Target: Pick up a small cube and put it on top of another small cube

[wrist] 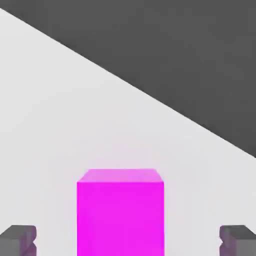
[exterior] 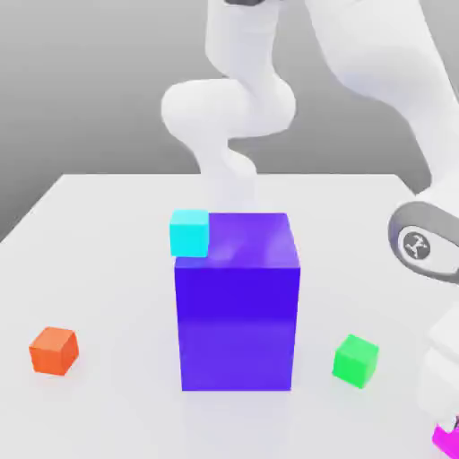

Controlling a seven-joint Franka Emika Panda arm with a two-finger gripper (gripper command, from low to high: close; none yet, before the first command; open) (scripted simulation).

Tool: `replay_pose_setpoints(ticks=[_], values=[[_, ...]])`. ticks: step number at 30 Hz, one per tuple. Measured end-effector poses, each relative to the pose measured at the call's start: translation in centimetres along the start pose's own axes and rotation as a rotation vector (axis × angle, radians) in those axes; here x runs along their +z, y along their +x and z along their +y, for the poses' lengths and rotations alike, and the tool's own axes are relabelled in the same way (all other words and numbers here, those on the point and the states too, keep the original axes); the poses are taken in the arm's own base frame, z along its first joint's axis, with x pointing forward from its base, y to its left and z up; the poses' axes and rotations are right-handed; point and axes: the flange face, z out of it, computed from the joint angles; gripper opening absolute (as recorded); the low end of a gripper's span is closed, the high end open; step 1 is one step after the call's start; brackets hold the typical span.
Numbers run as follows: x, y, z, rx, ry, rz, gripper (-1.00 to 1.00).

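Observation:
The small magenta-pink cube (wrist: 120, 212) sits on the white table, between my gripper's (wrist: 127, 242) two dark fingertips (wrist: 19, 240), which stand wide apart and clear of its sides. In the exterior view a corner of that cube (exterior: 446, 439) peeks out at the bottom right under my white hand. The small green cube (exterior: 356, 360) rests on the table toward the exterior view's right, beside the big block and left of my hand.
A big blue-violet block (exterior: 238, 300) stands mid-table. A cyan small cube (exterior: 189, 232) is by its upper left corner. An orange small cube (exterior: 54, 350) lies at the exterior view's left. The table's edge (wrist: 150, 97) runs close past the magenta cube.

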Motion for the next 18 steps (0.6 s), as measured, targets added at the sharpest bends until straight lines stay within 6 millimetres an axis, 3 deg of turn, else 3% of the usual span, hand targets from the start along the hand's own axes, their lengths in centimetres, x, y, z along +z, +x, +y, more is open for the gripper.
replay_pose_setpoints(ticks=[7,11,18], values=[[0.2,0.0,0.0,0.000,0.000,0.000,-1.00],[-4.9,-0.1,0.0,0.008,0.003,-0.002,-1.00],[-10.8,-4.0,3.7,0.437,0.068,-0.054,-1.00]])
